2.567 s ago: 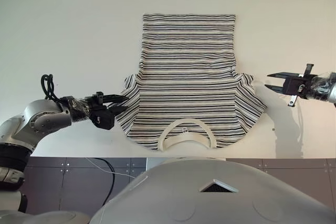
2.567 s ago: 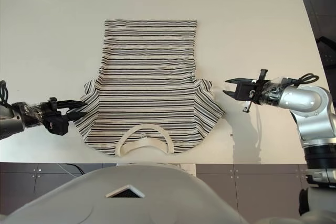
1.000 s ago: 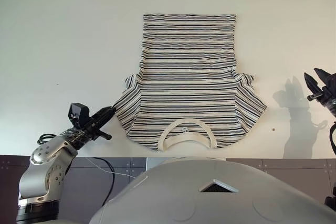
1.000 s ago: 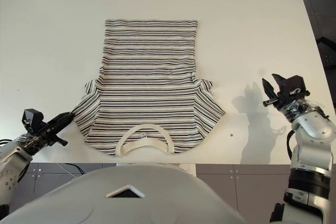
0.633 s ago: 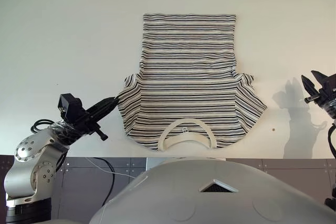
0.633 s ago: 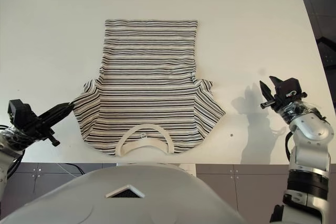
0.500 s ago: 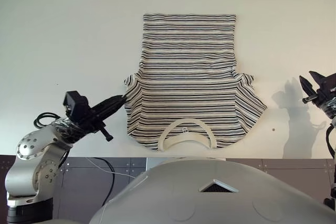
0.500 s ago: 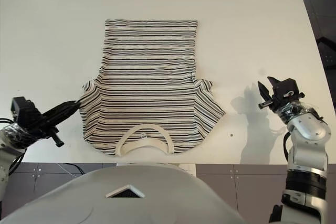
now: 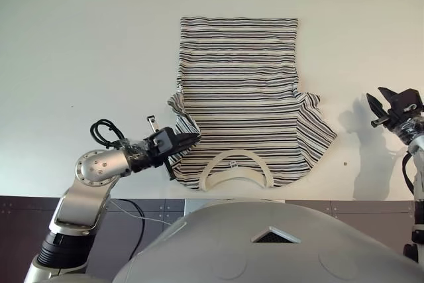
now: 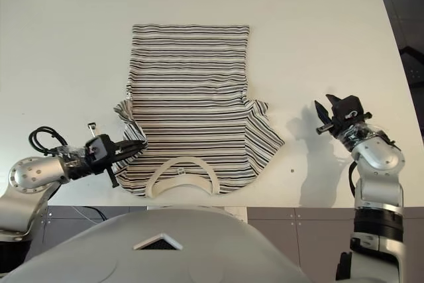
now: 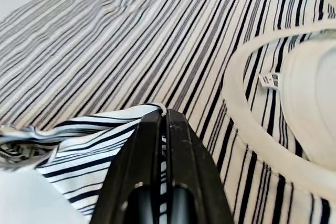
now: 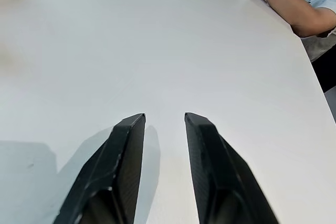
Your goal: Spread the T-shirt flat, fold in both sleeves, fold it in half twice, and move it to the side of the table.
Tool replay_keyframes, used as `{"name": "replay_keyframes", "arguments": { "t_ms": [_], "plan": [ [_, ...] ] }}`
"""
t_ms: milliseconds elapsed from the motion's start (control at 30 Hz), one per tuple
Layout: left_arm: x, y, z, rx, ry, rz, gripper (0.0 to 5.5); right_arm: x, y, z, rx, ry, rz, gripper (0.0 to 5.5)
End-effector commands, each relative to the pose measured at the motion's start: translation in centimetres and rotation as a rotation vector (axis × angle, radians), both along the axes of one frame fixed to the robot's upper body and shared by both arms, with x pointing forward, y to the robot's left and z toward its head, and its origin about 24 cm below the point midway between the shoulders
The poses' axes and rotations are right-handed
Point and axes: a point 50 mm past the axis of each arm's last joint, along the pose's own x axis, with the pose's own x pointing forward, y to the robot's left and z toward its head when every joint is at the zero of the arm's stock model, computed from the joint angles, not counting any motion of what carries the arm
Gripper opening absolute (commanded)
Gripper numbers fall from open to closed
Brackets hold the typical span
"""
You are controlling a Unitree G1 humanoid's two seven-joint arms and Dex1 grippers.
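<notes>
Left sleeve [image 11: 100,129] has come inward, clamped in the left gripper [image 11: 164,113]; right gripper [image 12: 164,118] stands apart.

Two head eyes look down on one table [image 9: 79,44] (slightly offset views); each wrist camera skims close above it

The T-shirt [image 9: 238,84] is soft striped knit cloth with a plain ribbed collar [image 11: 232,98]. The counter [image 9: 86,44] is smooth, matt white. The left tool [image 11: 160,114] and right tool [image 12: 164,119] look matt black plastic.
</notes>
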Motion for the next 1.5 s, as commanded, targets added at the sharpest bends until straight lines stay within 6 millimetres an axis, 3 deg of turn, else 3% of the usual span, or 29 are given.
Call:
{"name": "replay_keyframes", "arguments": {
  "t_ms": [33,233,367,467,533,667,733,1000,1233,1333,1500],
  "plan": [
    [0.4,-0.1,-0.6,0.083,-0.033,-0.067,0.12,0.6,0.3,-0.1,0.002,-0.009,0.004,1.37],
    [0.8,0.0,-0.8,0.107,-0.072,-0.079,0.82,1.0,0.5,-0.2,-0.001,-0.012,0.011,1.37],
    [-0.3,-0.1,1.0,0.002,-0.013,-0.161,1.04,0.9,0.5,-0.2,-0.005,-0.010,0.011,1.37],
    [3.4,0.8,2.4,-0.053,-0.133,0.035,1.04,0.2,0.6,-0.4,0.003,0.004,0.010,1.37],
    [4.7,1.4,2.6,-0.015,-0.195,0.100,1.04,-0.8,0.9,-0.7,0.039,0.037,0.020,1.37],
    [3.3,2.2,0.9,0.121,-0.207,0.066,1.04,-4.0,2.3,-0.6,0.180,0.143,0.049,1.37],
    [2.6,2.4,-0.3,0.146,-0.199,0.084,1.04,-4.6,2.9,-0.3,0.236,0.172,0.043,1.37],
    [5.6,2.1,-1.3,0.100,-0.277,0.205,1.04,-5.5,4.6,-1.5,0.268,0.279,0.073,1.37],
    [5.3,0.8,-5.0,0.186,-0.189,0.150,1.04,-5.2,4.2,-1.5,0.256,0.292,0.081,1.37],
    [5.8,-0.2,-4.9,0.138,-0.204,0.184,1.04,-5.4,4.2,-1.5,0.270,0.300,0.078,1.37],
    [5.4,1.2,-3.7,0.145,-0.227,0.233,1.04,-6.2,3.8,-1.2,0.388,0.337,0.015,1.37]
  ]
}}
